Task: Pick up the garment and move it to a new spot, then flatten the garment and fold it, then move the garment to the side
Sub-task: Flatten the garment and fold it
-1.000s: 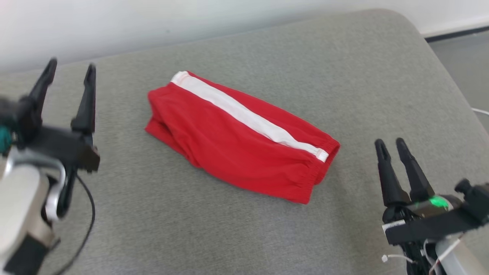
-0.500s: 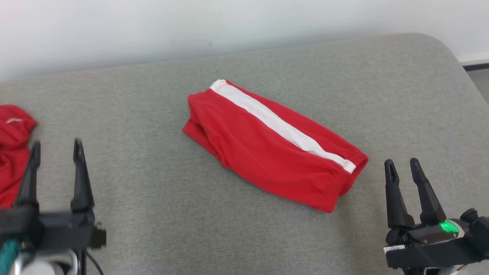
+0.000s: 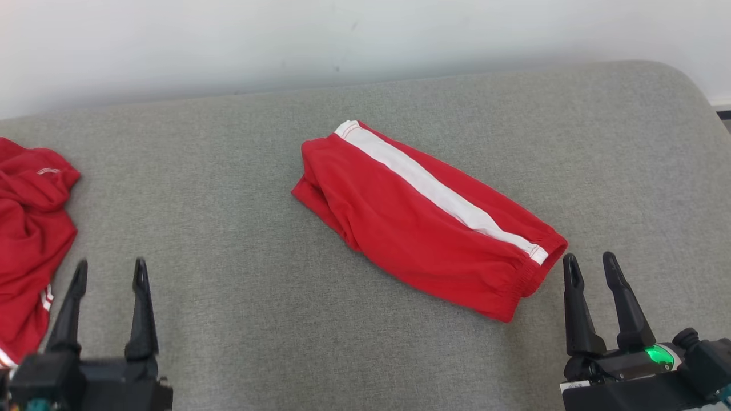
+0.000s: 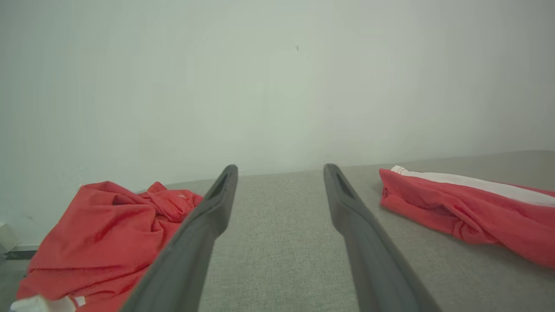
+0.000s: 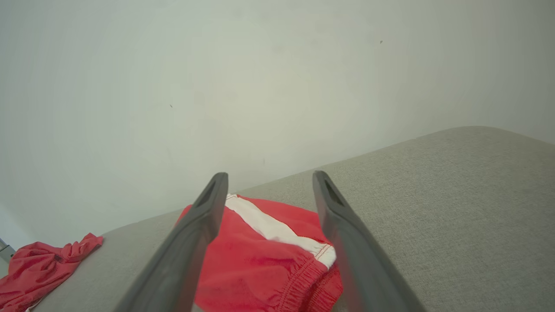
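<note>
The red garment (image 3: 428, 220), folded into a long bundle with a white stripe (image 3: 440, 197) on top, lies slantwise about the middle of the grey pad (image 3: 228, 297). Its elastic-hemmed end points toward the pad's near right side. The layers under the fold are hidden. The right tool (image 3: 589, 257) hovers just beside that hem, apart from it, its fingers spread wide and holding nothing. In the right wrist view the hem sits between and partly behind the fingers, and the bottom edge cuts it off. The left tool (image 3: 110, 262) stands near the pad's near left side, also wide and empty. Both tools' bodies run off the head view's bottom edge. A second, crumpled red garment (image 3: 28, 228) lies at the pad's left edge, cut off there. Its small white print is too small to read.
</note>
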You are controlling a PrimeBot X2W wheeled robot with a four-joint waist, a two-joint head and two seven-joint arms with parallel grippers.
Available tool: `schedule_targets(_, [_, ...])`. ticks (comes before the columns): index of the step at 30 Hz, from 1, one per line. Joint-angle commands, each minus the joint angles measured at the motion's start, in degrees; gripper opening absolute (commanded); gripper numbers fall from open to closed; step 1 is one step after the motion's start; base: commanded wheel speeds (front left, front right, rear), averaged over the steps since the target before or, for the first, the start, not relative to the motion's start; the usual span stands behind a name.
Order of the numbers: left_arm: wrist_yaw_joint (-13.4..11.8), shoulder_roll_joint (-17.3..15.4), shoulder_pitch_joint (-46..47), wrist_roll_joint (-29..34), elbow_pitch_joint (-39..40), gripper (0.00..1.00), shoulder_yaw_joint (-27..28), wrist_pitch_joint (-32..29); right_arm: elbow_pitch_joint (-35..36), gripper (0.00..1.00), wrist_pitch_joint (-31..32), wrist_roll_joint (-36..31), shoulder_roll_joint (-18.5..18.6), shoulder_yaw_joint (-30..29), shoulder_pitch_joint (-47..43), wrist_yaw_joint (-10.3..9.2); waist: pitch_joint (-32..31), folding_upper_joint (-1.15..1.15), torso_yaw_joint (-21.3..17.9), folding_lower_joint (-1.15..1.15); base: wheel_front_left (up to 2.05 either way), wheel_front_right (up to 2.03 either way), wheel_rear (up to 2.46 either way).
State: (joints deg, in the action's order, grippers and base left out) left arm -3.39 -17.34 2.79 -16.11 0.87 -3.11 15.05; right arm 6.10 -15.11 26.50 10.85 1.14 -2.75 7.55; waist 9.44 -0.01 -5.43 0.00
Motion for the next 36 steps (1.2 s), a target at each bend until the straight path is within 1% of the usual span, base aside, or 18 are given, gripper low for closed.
schedule_targets(1, [0.81,-0.43,2.44,0.62,-0.35,1.00,0.06,0.18,0.09,1.00,-0.04,-0.43,-0.44,0.17,0.80,-0.15,0.64,0.01,-0.60,0.00,0.00,0.00,0.00])
schedule_targets(5, [4.34,-2.23,10.13,0.07,-3.37,1.00,-1.16,-0.60,-0.86,1.00,-0.04,0.24,-0.88,0.77,2.25,-0.15,2.07,0.01,-2.48,0.00,0.00,0.00,0.00])
schedule_targets(8, [7.02,-3.62,17.69,-0.70,-6.58,1.00,-2.40,-3.11,-1.65,1.00,-0.04,0.43,-1.70,2.07,3.89,-0.15,3.43,0.01,-4.95,0.00,0.00,0.00,0.00])
schedule_targets(12, [8.95,-5.19,27.63,-1.39,-11.69,1.00,-4.52,-7.95,-3.13,1.00,-0.04,0.83,-2.62,3.51,6.06,-0.15,5.23,0.01,-8.82,0.00,0.00,0.00,0.00])
schedule_targets(15, [9.92,-6.07,33.56,-2.29,-16.69,1.00,-6.43,-11.54,-4.20,1.00,-0.03,1.16,-3.39,4.22,7.24,-0.15,6.36,0.01,-11.56,0.00,0.00,0.00,0.00])
schedule_targets(20, [10.63,-7.45,41.12,-2.81,-25.02,1.00,-10.38,-15.43,-5.49,1.00,-0.04,1.72,-4.71,4.80,8.50,-0.15,8.23,0.01,-15.31,0.00,0.00,0.00,0.00])
schedule_targets(22, [10.83,-8.15,43.12,-3.09,-28.14,1.00,-12.21,-16.86,-5.87,1.00,-0.04,1.98,-5.05,4.98,9.07,-0.15,9.01,0.01,-16.51,0.00,0.00,0.00,0.00])
schedule_targets(26, [10.82,-8.29,45.41,-5.01,-33.67,1.00,-15.79,-19.95,-6.52,1.00,-0.03,2.23,-5.79,5.50,9.92,-0.15,10.18,0.01,-18.32,0.00,0.00,0.00,0.00])
schedule_targets(30, [10.78,-9.92,46.67,-7.88,-37.82,1.00,-19.85,-23.86,-7.02,1.00,-0.03,2.43,-6.22,5.77,10.51,-0.15,10.77,0.01,-19.43,0.00,0.00,0.00,0.00])
schedule_targets(36, [10.80,-11.70,47.29,-12.26,-41.62,1.00,-25.05,-30.16,-7.44,1.00,-0.04,2.23,-6.59,5.72,10.55,-0.15,10.74,0.01,-19.78,0.00,0.00,0.00,0.00])
